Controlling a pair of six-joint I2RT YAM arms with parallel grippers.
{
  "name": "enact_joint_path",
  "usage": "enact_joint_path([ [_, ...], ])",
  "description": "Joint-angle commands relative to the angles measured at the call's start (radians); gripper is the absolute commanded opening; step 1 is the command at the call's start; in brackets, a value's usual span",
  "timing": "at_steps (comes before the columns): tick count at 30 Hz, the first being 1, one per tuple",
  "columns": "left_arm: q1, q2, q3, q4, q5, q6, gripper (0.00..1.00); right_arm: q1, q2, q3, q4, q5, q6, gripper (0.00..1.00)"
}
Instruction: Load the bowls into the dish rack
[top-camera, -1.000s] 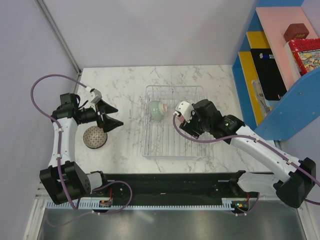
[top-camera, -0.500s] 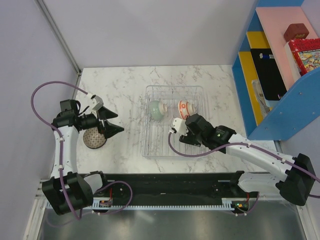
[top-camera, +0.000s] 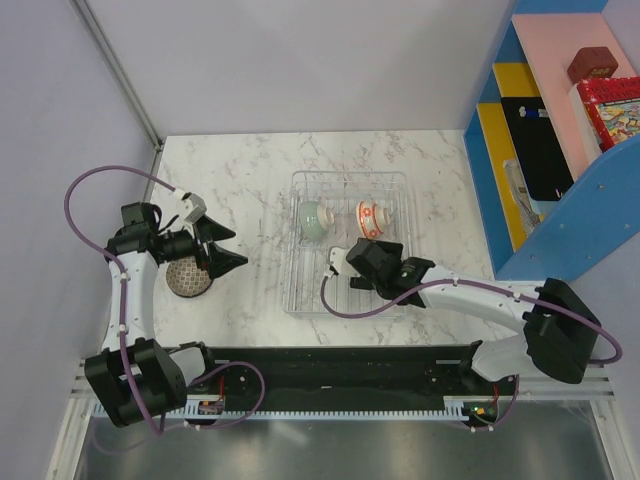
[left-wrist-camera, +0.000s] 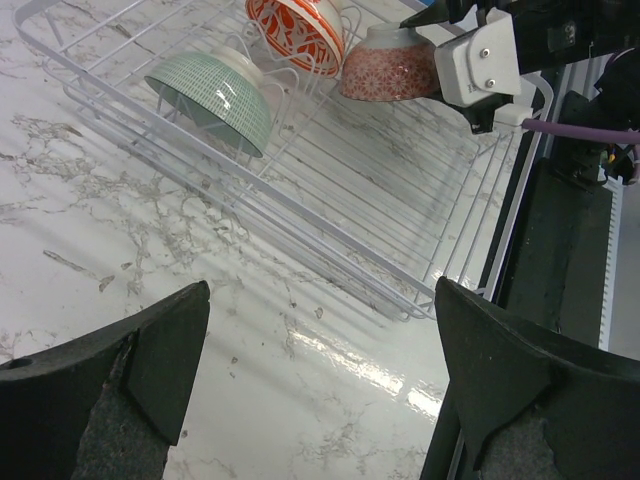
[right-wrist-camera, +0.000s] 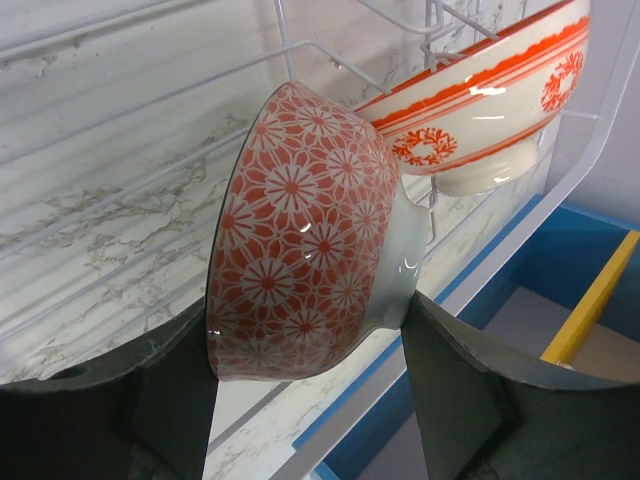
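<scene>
Red-patterned bowl clamped in my right gripper over the dish rack's middle. Left gripper spread wide; bare counter lies between it and the rack's left edge.

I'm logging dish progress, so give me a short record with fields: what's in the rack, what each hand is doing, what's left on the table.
rack: wire dish rack on the marble table
in rack: green bowl and orange-and-white bowl, tilted against the tines
right hand: shut on a red flowered bowl, at the rack
left hand: open, empty, near the speckled bowl
outside rack: speckled bowl on the table
</scene>
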Motion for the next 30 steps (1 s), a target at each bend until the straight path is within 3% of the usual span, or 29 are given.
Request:
enact_joint_path([
  [1, 0.01, 0.001, -0.009, 0.017, 0.034, 0.048, 1.0, 0.022, 0.042, 0.003, 0.104, 0.108, -0.045, 0.0],
  [14, 0.018, -0.006, -0.018, 0.019, 0.037, 0.061, 1.0, 0.028, 0.148, 0.013, 0.049, 0.175, -0.019, 0.0],
  [15, 0.018, -0.01, -0.019, 0.017, 0.039, 0.061, 1.0, 0.029, 0.15, 0.023, 0.021, 0.171, -0.012, 0.04],
  [16, 0.018, -0.01, -0.021, 0.017, 0.037, 0.061, 1.0, 0.028, 0.15, 0.027, 0.006, 0.157, -0.006, 0.18],
  [18, 0.016, -0.01, -0.021, 0.017, 0.037, 0.061, 1.0, 0.029, 0.147, 0.044, -0.038, 0.137, 0.014, 0.3],
  [21, 0.018, -0.016, -0.022, 0.017, 0.037, 0.061, 1.0, 0.029, 0.145, 0.073, -0.098, 0.092, 0.046, 0.58],
  [22, 0.018, -0.016, -0.022, 0.017, 0.037, 0.061, 1.0, 0.029, 0.145, 0.081, -0.111, 0.08, 0.052, 0.73],
  [25, 0.018, -0.02, -0.024, 0.017, 0.037, 0.062, 1.0, 0.031, 0.137, 0.107, -0.16, 0.023, 0.072, 0.94],
  [26, 0.019, -0.02, -0.022, 0.019, 0.036, 0.062, 1.0, 0.032, 0.136, 0.112, -0.168, 0.014, 0.073, 0.98],
  [30, 0.019, -0.023, -0.022, 0.017, 0.032, 0.064, 1.0, 0.037, 0.122, 0.118, -0.185, -0.007, 0.08, 0.98],
])
